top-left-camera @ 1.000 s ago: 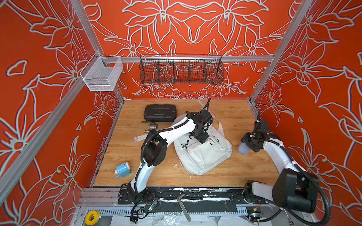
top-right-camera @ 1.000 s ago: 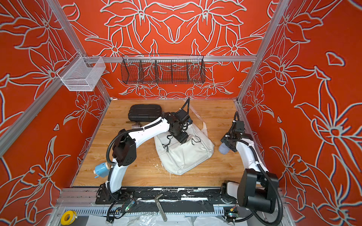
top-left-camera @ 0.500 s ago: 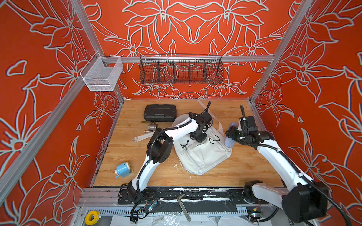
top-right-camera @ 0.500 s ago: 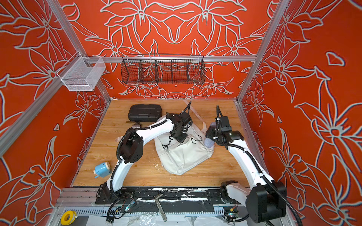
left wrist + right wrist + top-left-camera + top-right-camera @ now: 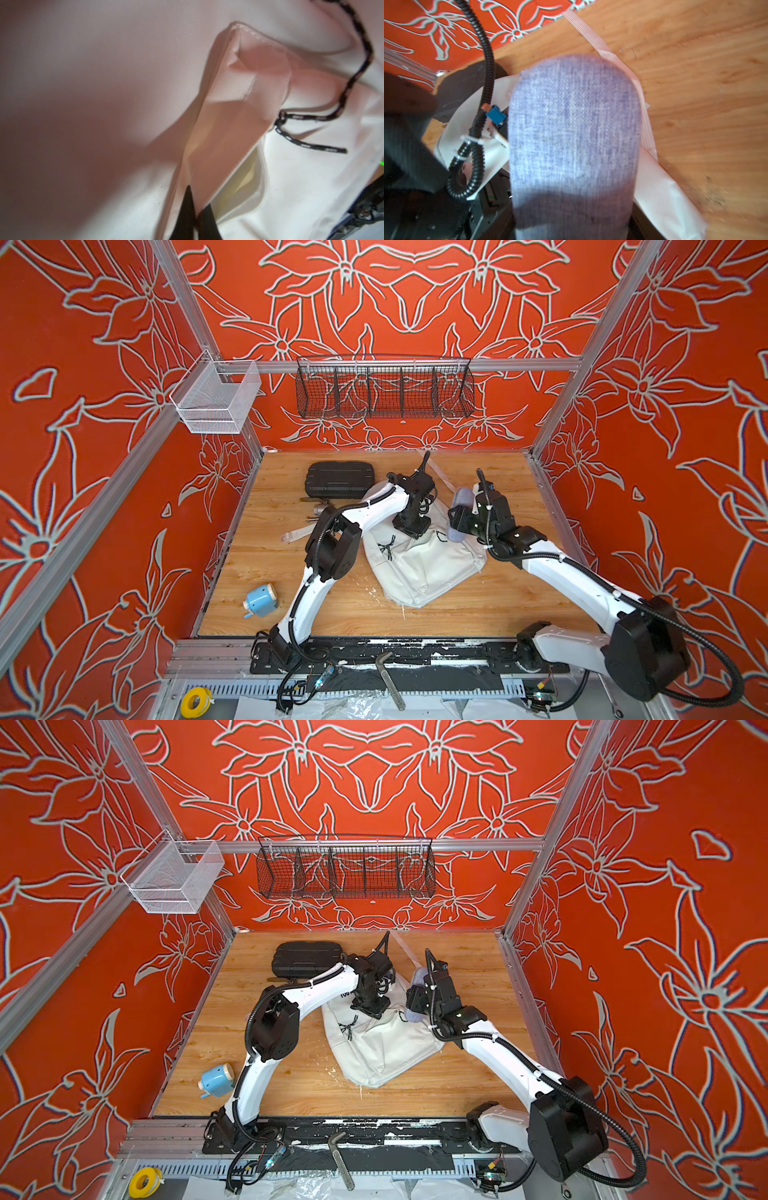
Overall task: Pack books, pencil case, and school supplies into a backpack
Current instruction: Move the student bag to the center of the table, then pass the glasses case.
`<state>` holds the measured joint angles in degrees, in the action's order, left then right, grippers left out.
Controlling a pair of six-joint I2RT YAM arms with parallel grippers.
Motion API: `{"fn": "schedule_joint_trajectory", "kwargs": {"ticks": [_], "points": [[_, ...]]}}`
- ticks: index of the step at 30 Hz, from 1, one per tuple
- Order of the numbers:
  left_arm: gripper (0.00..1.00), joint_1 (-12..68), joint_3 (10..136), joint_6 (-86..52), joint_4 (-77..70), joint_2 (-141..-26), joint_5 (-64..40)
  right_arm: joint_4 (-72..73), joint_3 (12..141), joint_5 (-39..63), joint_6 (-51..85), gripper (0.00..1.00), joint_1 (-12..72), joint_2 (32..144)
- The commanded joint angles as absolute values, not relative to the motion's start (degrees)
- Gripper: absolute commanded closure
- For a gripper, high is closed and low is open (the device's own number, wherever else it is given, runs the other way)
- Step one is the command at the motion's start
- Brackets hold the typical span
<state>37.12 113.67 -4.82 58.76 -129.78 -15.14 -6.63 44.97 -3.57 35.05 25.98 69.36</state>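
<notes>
Right gripper has carried pencil case from right side of table to just beside backpack mouth; we see it clamped on case. Left gripper has pinched shut on backpack opening flap. We judge next step: lift flap, insert case. Pencil sharpener remains on table, well apart.

A black ribbed hard case lies on the wooden tabletop left of centre, a grey metal fitting just below it. Above, a white mesh basket hangs at left, a black wire basket at centre. A yellow tape roll and a bent metal key lie along the bottom edge.
</notes>
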Motion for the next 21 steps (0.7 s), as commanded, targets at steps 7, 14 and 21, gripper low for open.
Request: {"fn": "schedule_joint_trajectory", "kwargs": {"ticks": [7,14,21], "points": [[0.42,29.8,97.2,-14.4,38.7,-111.7,-27.5,8.0,42.6,-2.0,26.0,0.55,28.3,69.8],[0.14,24.6,87.9,-23.5,20.8,-101.8,-37.9,14.3,40.6,3.1,14.3,0.56,31.5,72.6],[0.02,25.1,88.4,-24.9,18.7,-101.3,-40.1,13.0,43.3,5.5,9.1,0.55,32.8,74.2]]}}
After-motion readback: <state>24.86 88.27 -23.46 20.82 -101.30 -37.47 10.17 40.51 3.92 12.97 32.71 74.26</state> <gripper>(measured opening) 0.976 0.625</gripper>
